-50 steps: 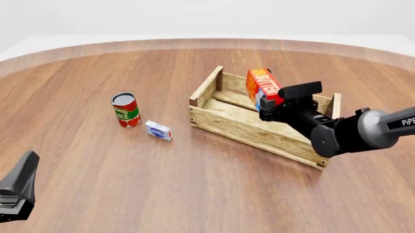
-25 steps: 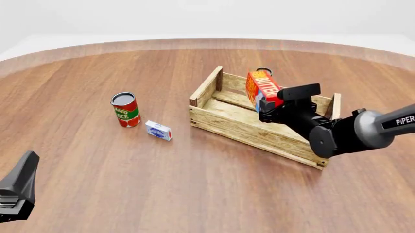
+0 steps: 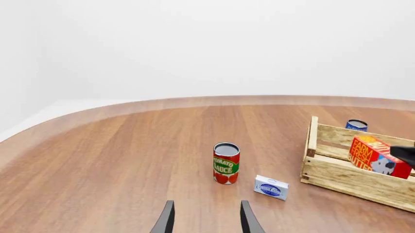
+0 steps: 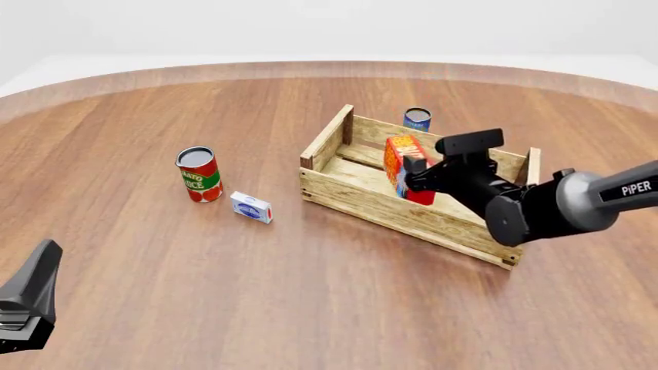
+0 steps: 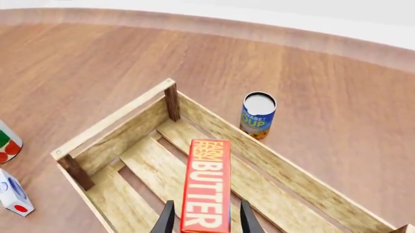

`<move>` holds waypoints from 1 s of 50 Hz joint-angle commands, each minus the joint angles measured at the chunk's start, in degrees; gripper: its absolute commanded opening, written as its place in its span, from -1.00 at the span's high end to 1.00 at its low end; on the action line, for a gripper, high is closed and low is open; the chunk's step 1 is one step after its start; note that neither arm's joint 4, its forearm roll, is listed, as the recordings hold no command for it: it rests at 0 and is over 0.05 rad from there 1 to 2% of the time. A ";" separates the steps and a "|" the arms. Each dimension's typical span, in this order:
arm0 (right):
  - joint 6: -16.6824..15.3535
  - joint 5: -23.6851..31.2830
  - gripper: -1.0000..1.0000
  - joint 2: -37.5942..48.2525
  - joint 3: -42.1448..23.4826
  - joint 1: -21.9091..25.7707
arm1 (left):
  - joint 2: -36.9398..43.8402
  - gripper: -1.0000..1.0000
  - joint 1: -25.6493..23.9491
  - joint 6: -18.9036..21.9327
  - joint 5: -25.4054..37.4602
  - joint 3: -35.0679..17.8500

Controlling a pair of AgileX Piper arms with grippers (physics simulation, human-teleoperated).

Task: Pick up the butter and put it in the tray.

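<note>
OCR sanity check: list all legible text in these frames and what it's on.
"FARM FRESH BUTTER": butter.
"TOMATO SAUCE": red can.
"PIPER": right arm.
"...OUP", first line only partly legible: blue can.
Small blue-white box: print too small to read.

The red rectangular butter carton (image 5: 207,187) between the black fingers of the right pincer (image 5: 202,221) shows an orange face with white "BUTTER" lettering; its side bears a blue-white patch. Around it, the large pale wooden slatted tray (image 4: 355,195) has darker brown corner posts. Beyond the pincer, the blue soup can (image 5: 258,115) carries white and yellow lettering and an orange base. Well off to the pincer's left, the red tomato sauce can (image 4: 199,175) has a green band, and the small white box (image 4: 251,207) has a blue oval. The reddish-brown tabletop (image 4: 206,285) is streaked with wood grain.
</note>
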 commanded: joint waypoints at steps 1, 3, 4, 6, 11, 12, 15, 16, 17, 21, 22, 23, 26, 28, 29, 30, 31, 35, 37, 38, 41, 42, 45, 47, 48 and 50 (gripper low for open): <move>-0.06 0.33 -1.00 -0.56 -0.42 0.33 | 0.00 -1.00 0.00 0.00 0.00 0.00; 0.00 0.37 -1.00 -0.95 -0.32 0.56 | 0.00 -1.00 0.00 0.00 0.00 0.00; -0.04 0.36 -1.00 -1.12 -0.23 0.57 | 0.00 -1.00 0.00 0.00 0.00 0.00; -0.04 0.36 -1.00 -1.32 -0.13 0.47 | 0.00 -1.00 0.00 0.00 0.00 0.00; -0.07 0.20 -1.00 -1.92 0.36 0.18 | 0.00 -1.00 0.00 0.00 0.00 0.00; 0.01 0.28 -1.00 -2.48 0.60 0.20 | 0.00 -1.00 0.00 0.00 0.00 0.00; -0.08 0.45 -1.00 -3.32 0.88 0.12 | 0.00 -1.00 0.00 0.00 0.00 0.00; -0.08 0.45 -1.00 -3.32 0.88 0.12 | 0.00 -1.00 0.00 0.00 0.00 0.00; -0.11 0.56 -1.00 -3.60 0.94 0.13 | 0.00 -1.00 0.00 0.00 0.00 0.00; -0.25 0.98 -1.00 -5.33 1.54 -0.05 | 0.00 -1.00 0.00 0.00 0.00 0.00; -0.27 1.06 -1.00 -5.69 1.70 -0.09 | 0.00 -1.00 0.00 0.00 0.00 0.00; -0.32 1.17 -1.00 -6.58 2.21 -0.19 | 0.00 -1.00 0.00 0.00 0.00 0.00; -0.35 1.13 -1.00 -7.28 2.70 -0.40 | 0.00 -1.00 0.00 0.00 0.00 0.00; -0.30 1.02 -1.00 -8.08 3.30 -0.54 | 0.00 -1.00 0.00 0.00 0.00 0.00; -0.22 0.93 -1.00 -8.86 3.89 -0.58 | 0.00 -1.00 0.00 0.00 0.00 0.00; -0.22 0.93 -1.00 -8.87 3.90 -0.58 | 0.00 -1.00 0.00 0.00 0.00 0.00; -0.31 0.88 -1.00 -9.52 4.42 -0.55 | 0.00 -1.00 0.00 0.00 0.00 0.00; -0.30 1.16 -1.00 -10.94 5.09 -0.56 | 0.00 -1.00 0.00 0.00 0.00 0.00; -0.39 1.32 -1.00 -11.82 5.41 -0.62 | 0.00 -1.00 0.00 0.00 0.00 0.00; -0.45 1.36 -1.00 -12.13 5.55 -0.68 | 0.00 -1.00 0.00 0.00 0.00 0.00; -0.51 1.42 -1.00 -13.30 6.21 -0.92 | 0.00 -1.00 0.00 0.00 0.00 0.00; -0.48 1.41 -1.00 -13.85 6.52 -1.00 | 0.00 -1.00 0.00 0.00 0.00 0.00; -0.50 1.47 -1.00 -15.21 7.12 -1.09 | 0.00 -1.00 0.00 0.00 0.00 0.00; -0.51 1.71 -1.00 -16.17 7.43 -1.14 | 0.00 -1.00 0.00 0.00 0.00 0.00; -0.54 1.83 -1.00 -16.55 7.56 -1.16 | 0.00 -1.00 0.00 0.00 0.00 0.00; -0.57 1.98 -1.00 -16.93 7.66 -1.17 | 0.00 -1.00 0.00 0.00 0.00 0.00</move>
